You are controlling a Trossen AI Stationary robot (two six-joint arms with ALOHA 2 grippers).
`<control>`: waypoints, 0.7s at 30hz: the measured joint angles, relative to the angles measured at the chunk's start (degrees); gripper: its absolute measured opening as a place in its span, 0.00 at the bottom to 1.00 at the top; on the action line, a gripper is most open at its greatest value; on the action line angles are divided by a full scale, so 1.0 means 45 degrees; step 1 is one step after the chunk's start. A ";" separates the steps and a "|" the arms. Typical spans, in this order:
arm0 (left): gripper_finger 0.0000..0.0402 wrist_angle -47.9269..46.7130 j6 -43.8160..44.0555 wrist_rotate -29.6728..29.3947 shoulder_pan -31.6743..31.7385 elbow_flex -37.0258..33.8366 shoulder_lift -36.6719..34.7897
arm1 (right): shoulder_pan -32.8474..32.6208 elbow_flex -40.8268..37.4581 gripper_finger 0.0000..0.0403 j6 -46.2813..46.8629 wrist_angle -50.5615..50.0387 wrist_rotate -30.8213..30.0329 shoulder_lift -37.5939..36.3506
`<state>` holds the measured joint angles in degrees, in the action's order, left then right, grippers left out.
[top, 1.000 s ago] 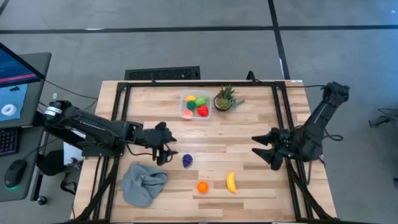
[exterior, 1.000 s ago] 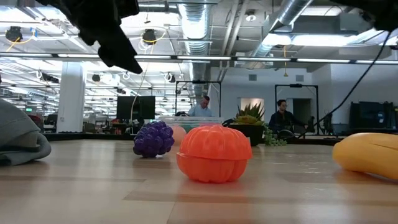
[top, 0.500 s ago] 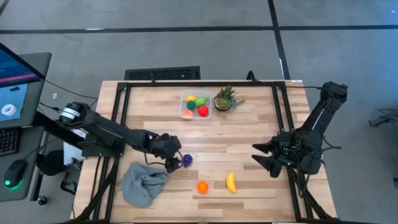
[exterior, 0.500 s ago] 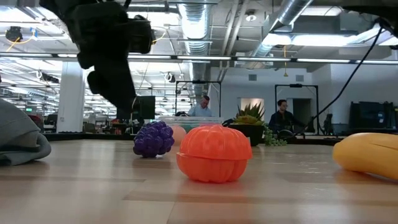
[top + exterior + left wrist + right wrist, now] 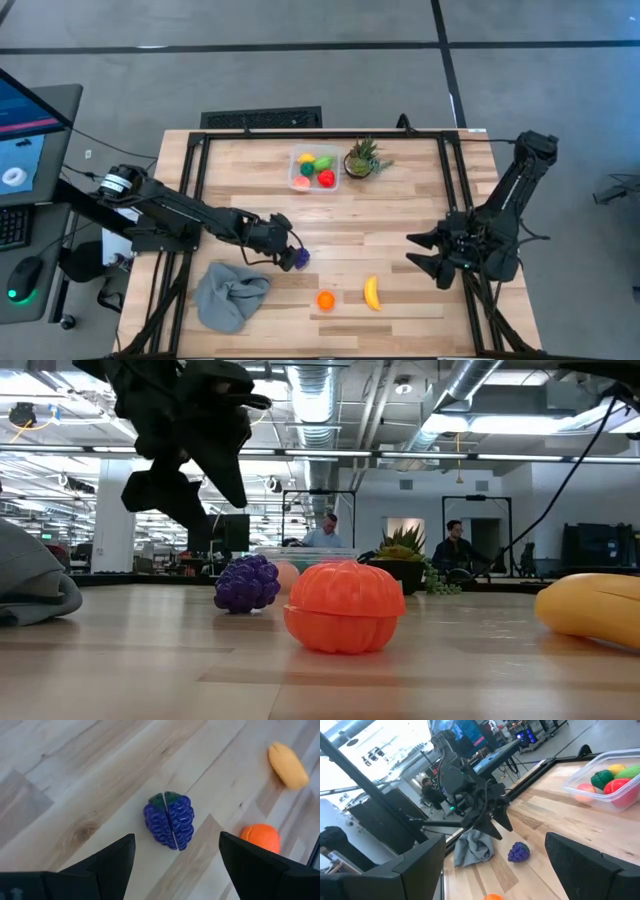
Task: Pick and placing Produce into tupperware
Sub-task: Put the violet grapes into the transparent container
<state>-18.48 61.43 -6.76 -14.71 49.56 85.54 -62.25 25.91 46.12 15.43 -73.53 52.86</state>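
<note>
While left gripper (image 5: pixel 172 857) hovers spread above grapes (image 5: pixel 169 820), tupperware (image 5: pixel 296 183) holds five produce pieces.

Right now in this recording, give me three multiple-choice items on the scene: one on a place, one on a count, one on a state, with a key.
1. Where does the tupperware sit?
A. Just left of the potted plant, at the table's far side
B. On the grey cloth
C. Beside the banana

2. How many loose produce pieces lie on the table outside the container?
A. One
B. Three
C. Five

3. What is the left gripper doing?
A. Shut on the orange
B. Open over the purple grapes
C. Resting inside the container

Key:
1 A: the high view shows the container next to the plant, far from the cloth and banana.
2 B: grapes, orange and banana lie on the wood.
3 B: the left wrist view shows its fingers spread either side of the grapes, not touching them.

The right gripper waits open near the table's right edge.
</note>
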 joint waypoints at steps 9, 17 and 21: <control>0.69 0.1033 0.2044 0.0207 0.0032 -0.0005 0.0188 | -0.0170 0.0005 0.90 0.0023 0.0003 -0.0004 0.0001; 0.69 0.1296 0.1675 0.0631 0.0166 -0.0010 0.0185 | -0.0037 0.0005 0.90 0.0059 0.0063 -0.0302 -0.0009; 0.69 0.1345 0.1576 0.0821 0.0162 -0.0010 0.0185 | 0.0009 0.0005 0.90 0.0081 0.0272 -0.0455 -0.0009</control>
<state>-12.43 68.52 -3.07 -13.98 49.52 86.37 -62.21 25.93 46.49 16.65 -75.58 52.82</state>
